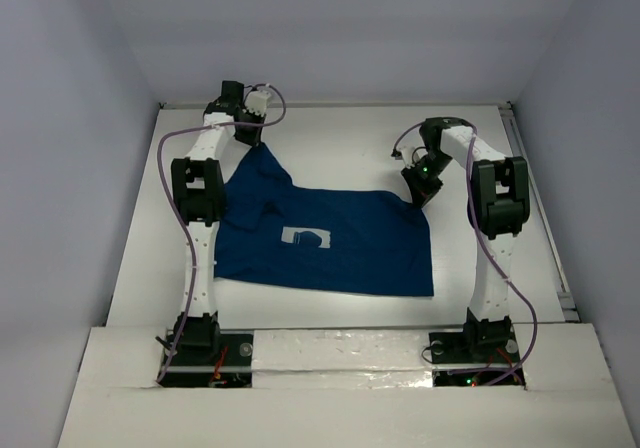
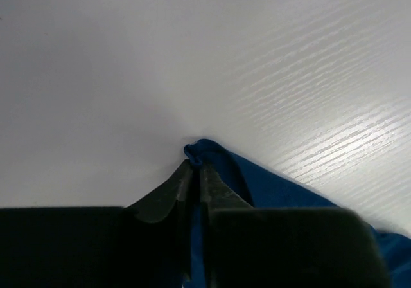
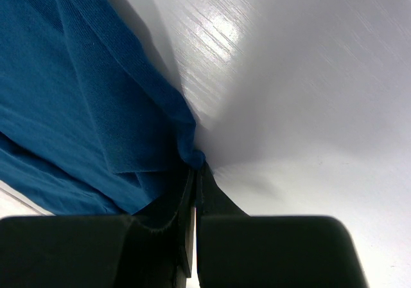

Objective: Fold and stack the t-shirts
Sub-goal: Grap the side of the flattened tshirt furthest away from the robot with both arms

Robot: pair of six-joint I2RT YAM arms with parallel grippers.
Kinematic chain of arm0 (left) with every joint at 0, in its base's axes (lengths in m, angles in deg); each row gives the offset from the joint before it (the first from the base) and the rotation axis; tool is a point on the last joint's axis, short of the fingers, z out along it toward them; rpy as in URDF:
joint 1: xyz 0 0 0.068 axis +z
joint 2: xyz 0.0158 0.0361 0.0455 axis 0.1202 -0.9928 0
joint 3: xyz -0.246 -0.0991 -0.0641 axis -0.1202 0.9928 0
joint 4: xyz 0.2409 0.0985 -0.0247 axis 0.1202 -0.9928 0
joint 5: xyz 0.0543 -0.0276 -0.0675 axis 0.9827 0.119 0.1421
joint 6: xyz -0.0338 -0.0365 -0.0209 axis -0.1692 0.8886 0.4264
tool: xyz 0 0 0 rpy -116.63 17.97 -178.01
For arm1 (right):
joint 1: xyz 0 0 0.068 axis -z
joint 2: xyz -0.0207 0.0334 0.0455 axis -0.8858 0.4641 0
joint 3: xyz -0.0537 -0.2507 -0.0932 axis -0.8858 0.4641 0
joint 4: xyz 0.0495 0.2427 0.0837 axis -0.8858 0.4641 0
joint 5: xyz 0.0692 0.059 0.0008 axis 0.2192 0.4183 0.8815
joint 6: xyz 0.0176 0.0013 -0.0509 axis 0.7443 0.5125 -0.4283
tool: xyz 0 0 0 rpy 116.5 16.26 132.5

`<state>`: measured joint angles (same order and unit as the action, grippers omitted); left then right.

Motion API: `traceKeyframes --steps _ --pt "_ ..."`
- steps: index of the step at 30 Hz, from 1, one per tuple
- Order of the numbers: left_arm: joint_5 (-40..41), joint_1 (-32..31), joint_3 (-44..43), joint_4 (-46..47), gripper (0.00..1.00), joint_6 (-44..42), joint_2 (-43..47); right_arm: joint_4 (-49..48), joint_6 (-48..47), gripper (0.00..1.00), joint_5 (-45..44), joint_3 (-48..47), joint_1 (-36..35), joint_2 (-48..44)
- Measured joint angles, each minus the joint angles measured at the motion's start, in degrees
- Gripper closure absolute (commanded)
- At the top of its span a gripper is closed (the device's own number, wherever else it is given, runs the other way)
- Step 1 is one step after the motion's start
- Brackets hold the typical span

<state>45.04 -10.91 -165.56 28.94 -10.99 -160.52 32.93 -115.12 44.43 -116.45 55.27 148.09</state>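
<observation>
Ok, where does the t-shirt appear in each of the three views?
Top external: the t-shirt lies spread across the middle of the white table.
Left wrist: lower right, one corner pinched by the left gripper.
Right wrist: left half, a corner pinched by the right gripper.
Shared landmark: the white table under the cloth.

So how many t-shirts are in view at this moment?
1: the navy t-shirt lies spread on the table, far corners pinched by the left gripper and right gripper. A second could hide beneath it.
</observation>
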Motion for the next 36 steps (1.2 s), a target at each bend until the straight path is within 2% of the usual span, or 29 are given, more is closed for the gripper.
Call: traceKeyframes --steps 6,11,21,30,36 --pt "-0.96 0.24 1.07 0.74 1.00 -0.42 0.44 -0.09 0.22 1.00 0.00 0.00 0.00 0.00" --pt "-2.29 0.87 6.10 2.91 1.00 -0.55 3.15 -1.07 1.16 1.00 -1.79 0.44 0.00 -0.57" --pt "-10.36 4.31 17.86 3.30 1.00 -1.81 14.47 -7.23 1.73 1.00 -11.93 2.14 0.00 -3.91" --pt "-17.90 5.25 27.39 4.13 1.00 -5.18 28.89 -8.90 0.37 1.00 -13.05 4.09 -0.07 -6.40" --pt "-21.42 5.25 31.67 3.65 1.00 -7.04 30.99 -9.20 -0.70 1.00 -12.94 5.84 -0.76 -8.94"
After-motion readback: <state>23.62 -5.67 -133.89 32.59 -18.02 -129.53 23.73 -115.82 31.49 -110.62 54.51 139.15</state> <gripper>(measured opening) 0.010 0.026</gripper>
